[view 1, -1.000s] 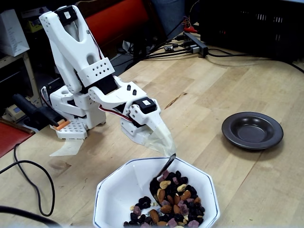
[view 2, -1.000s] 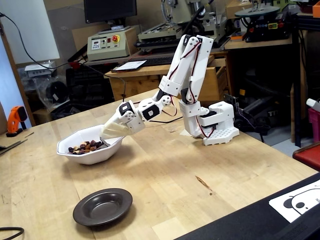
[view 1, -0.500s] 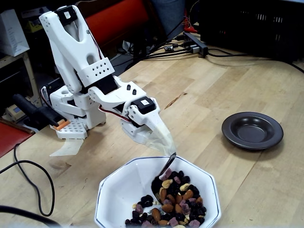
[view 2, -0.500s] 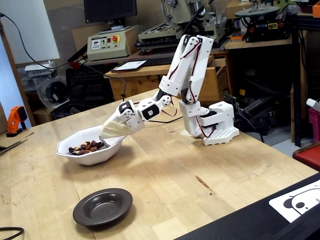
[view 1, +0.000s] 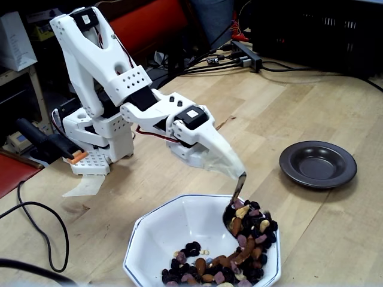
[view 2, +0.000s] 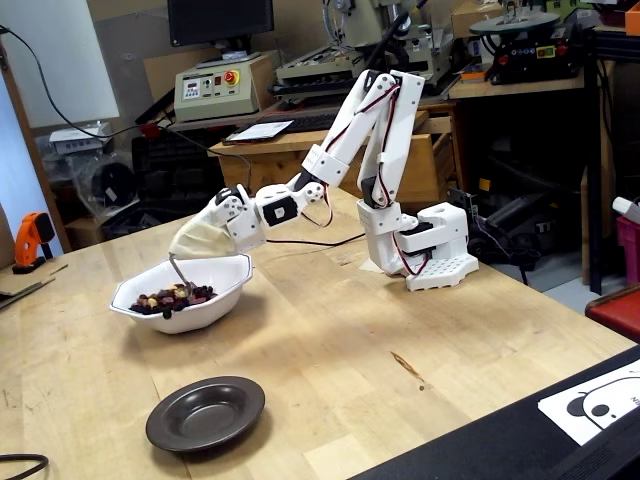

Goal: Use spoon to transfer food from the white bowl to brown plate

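My fingers [view 1: 238,171] pinch the spoon [view 1: 234,202] by its thin handle, its scoop dipped among the nuts [view 1: 251,230] in the white bowl [view 1: 158,230]. Loose, light pieces will roll off easily. The brown plate [view 1: 318,164] waits empty on the worktop [view 1: 287,95].

- White arm [view 2: 370,120] reaches from its base [view 2: 425,245] on the right across the wooden table [view 2: 400,340] toward the left.
- Gripper [view 2: 182,252], wrapped in pale tape or film, hangs above the white bowl [view 2: 225,295]; jaws closed on the spoon [view 2: 178,275] handle.
- Spoon points steeply down, its tip among the food [view 2: 165,298]; spoon bowl too small to read.
- Food lies heaped toward the bowl's left side.
- White bowl looks tilted, right rim higher.
- Brown plate [view 2: 206,412] sits nearer the camera, well apart from the bowl, empty.
- Orange tool [view 2: 33,238] at far left edge.
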